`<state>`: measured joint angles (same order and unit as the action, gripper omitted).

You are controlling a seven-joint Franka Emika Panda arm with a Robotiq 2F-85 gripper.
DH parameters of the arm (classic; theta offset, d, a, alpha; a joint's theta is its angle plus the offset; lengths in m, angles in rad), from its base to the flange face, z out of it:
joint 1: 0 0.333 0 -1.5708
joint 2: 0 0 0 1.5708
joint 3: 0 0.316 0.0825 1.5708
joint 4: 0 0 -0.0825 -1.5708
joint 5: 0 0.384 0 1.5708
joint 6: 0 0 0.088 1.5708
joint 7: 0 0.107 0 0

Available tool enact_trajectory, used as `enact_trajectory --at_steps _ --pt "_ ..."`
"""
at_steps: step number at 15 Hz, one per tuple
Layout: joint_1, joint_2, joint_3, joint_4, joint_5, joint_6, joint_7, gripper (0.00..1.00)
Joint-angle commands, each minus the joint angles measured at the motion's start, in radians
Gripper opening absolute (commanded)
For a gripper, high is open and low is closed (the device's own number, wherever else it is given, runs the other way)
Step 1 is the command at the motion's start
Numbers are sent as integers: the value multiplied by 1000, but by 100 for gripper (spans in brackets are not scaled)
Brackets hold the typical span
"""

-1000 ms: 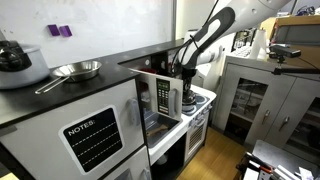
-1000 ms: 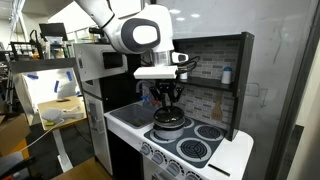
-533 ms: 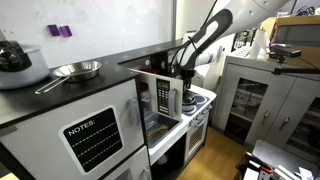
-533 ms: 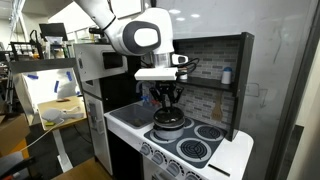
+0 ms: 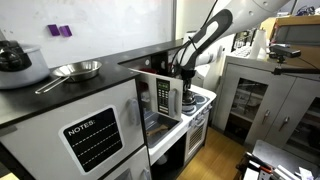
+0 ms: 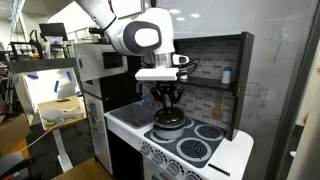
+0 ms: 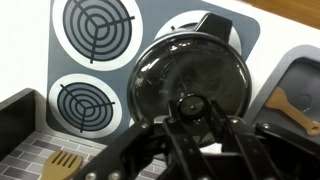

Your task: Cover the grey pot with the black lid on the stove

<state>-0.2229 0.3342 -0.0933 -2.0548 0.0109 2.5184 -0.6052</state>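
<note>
The black lid [image 7: 190, 75], a dark glassy disc with a round knob, lies on the small grey pot [image 7: 243, 48], whose pale rim shows around it. The pot stands on a back burner of the white toy stove [image 6: 130, 118], which also shows in the wrist view [image 7: 140, 60]. My gripper [image 7: 188, 112] hangs straight over the pot with its fingers against both sides of the knob. In an exterior view the gripper [image 6: 166, 104] points down onto the lid [image 6: 168, 117] and pot [image 6: 168, 126]. In an exterior view the gripper [image 5: 185, 90] is above the pot.
Free burners [image 7: 100, 28] [image 7: 90, 100] lie beside the pot. The stove's dark back wall and shelf [image 6: 225, 75] rise close behind. A microwave [image 5: 160, 96] stands beside the stove. A large pale pot [image 5: 18, 62] and a silver pan [image 5: 75, 70] are on the black counter.
</note>
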Motion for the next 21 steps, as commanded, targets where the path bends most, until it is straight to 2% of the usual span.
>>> enact_trajectory --at_steps 1,21 --pt "-27 24 22 30 11 -11 -21 8" --pt "-43 67 24 75 0 -57 -11 8"
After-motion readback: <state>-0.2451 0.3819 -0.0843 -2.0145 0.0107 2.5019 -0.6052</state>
